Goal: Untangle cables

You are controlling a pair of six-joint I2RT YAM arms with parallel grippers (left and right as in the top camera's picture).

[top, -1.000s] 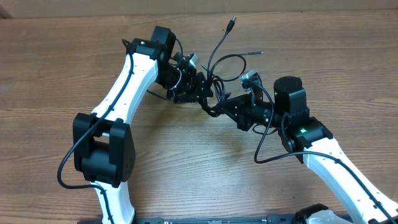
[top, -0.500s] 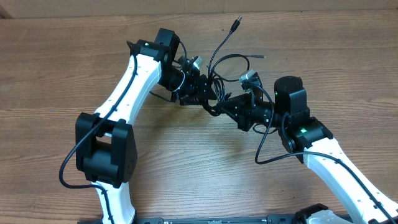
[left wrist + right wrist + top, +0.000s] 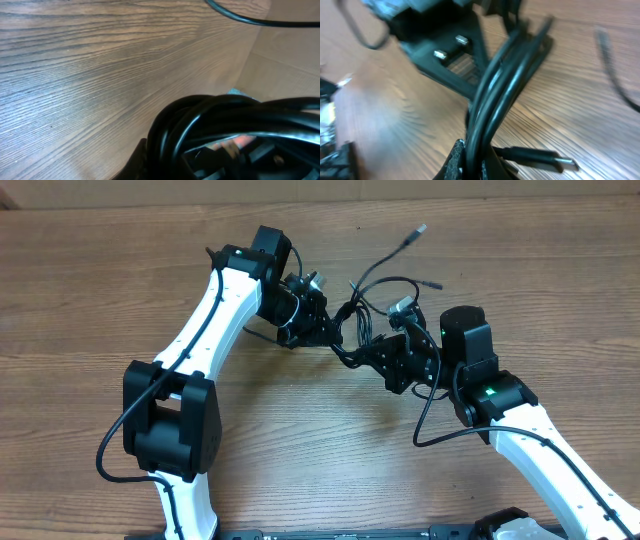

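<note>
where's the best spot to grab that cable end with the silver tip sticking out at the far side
Probably the straight stretch of cord just behind the silver-tipped plug, coming down from above. That end sticks out free in the air, clear of the knot, where the strands are bunched too tightly to pick one out.

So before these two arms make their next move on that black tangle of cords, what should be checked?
1. Left gripper shut on the cables: ok; the bundle fills the lower right of the left wrist view.
2. Right gripper shut on the cables: ok; cords run straight out of it in the right wrist view.
3. Cords separated: not ok; a knotted clump sits between the two grippers.
4. Loose end free: ok; the silvery-tipped plug sticks out away from the clump.
5. Whether each gripper holds a different cord: cannot tell; the strands overlap too tightly.
</note>
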